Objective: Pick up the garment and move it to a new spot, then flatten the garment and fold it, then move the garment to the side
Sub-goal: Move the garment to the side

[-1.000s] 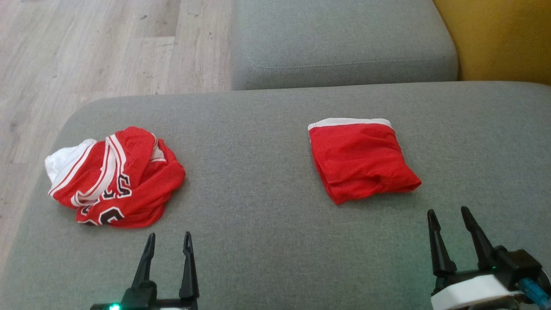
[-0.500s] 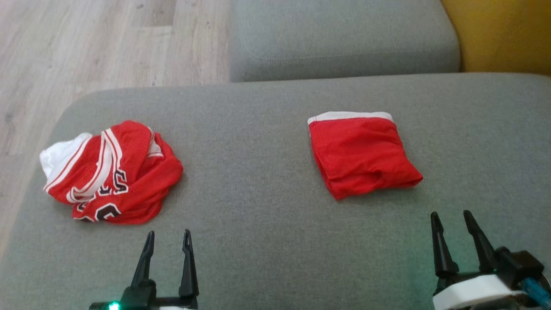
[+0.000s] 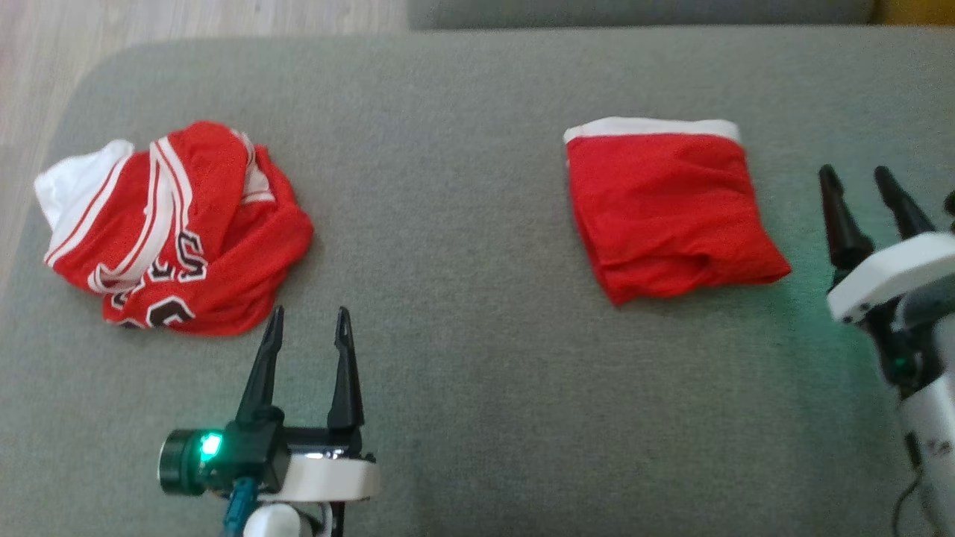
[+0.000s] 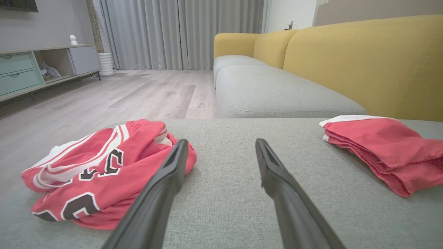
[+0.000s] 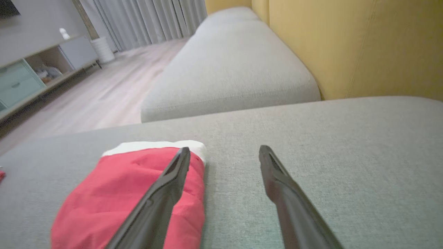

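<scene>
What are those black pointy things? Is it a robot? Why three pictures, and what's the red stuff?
Yes, it's a robot with two arms. The black pairs are its pinching tools: the left tool and the right tool. Both are open, holding nothing. One picture comes from a camera on its head, looking down. The other two come from wrist cameras, peeking along each tool's fingers. On the grey sofa cushion lie a crumpled red jersey near the left tool and a folded red garment near the right tool.

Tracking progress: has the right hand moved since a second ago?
Yes: the right hand went forward, from short of the folded red garment to beside its right edge.
</scene>
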Controlling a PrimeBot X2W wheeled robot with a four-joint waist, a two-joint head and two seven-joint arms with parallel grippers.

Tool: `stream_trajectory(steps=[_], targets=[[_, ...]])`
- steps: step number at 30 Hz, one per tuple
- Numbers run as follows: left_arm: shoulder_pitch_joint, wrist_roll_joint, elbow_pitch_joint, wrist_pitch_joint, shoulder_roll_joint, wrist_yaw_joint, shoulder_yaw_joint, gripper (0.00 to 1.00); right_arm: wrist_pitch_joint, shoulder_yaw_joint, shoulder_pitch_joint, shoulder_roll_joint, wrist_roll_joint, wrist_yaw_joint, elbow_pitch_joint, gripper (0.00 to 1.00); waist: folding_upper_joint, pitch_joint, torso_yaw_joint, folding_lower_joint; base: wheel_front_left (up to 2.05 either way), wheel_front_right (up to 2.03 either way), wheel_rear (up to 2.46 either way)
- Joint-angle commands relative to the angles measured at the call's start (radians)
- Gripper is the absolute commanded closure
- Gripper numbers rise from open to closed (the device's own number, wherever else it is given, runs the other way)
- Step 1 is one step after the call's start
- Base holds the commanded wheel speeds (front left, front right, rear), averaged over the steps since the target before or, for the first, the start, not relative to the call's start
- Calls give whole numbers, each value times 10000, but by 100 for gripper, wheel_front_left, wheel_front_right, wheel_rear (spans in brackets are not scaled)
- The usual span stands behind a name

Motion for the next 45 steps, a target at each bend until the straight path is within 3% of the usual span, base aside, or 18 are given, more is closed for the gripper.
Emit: stream_trajectory(steps=[1,5,10,11,12,13,14,15,21,28,37,44,45], targets=[[-377,-12,-279,-51,-29,65,166,0,340,277,-287,-373,267,-7,-15,0,0,469,292,-4,0,0,0],[-649,-81,-230,-51,-29,118,-2,0,1310,687,-806,-787,1031,-7,585,0,0,757,516,-4,0,0,0],[-749,-164,-206,-51,-29,216,-67,0,1710,1361,-870,-777,2109,-7,805,0,0,934,554,-4,0,0,0],[-759,-167,-197,-51,-29,221,-73,0,1745,1497,-878,-783,2278,-7,873,13,0,965,538,-4,0,0,0],[-780,-162,-187,-51,-29,221,-79,0,1778,1626,-897,-765,2471,-7,933,35,0,1000,514,-4,0,0,0],[-813,-152,-178,-51,-29,216,-80,0,1806,1770,-929,-757,2653,-7,971,60,0,1034,487,-4,0,0,0],[-854,-137,-169,-51,-29,211,-73,0,1829,1928,-969,-765,2816,-7,989,97,0,1068,451,-4,0,0,0],[-895,-123,-166,-51,-29,211,-58,0,1827,2085,-1023,-799,2951,-7,989,100,0,1105,410,-4,0,0,0],[-1128,-23,-195,-51,-30,152,48,0,1261,2655,-1535,-1386,3304,-7,1097,100,0,1436,70,-4,0,0,0],[-1353,112,-283,-51,-30,49,169,0,855,2814,-2062,-2914,3047,-7,1441,100,0,2136,-571,-4,0,0,0],[-2180,452,-383,-51,-30,-207,238,0,786,2017,-2806,-4997,2395,-7,1948,100,0,3397,-1345,-4,0,0,0],[-2752,452,-360,-51,-30,-275,107,0,758,1111,-2828,-5745,1889,-7,2259,100,0,3805,-1440,-4,0,0,0],[-2786,416,-330,-51,-30,-268,88,0,724,983,-2809,-5768,1769,-7,2325,40,0,3765,-1423,-4,0,0,0]])
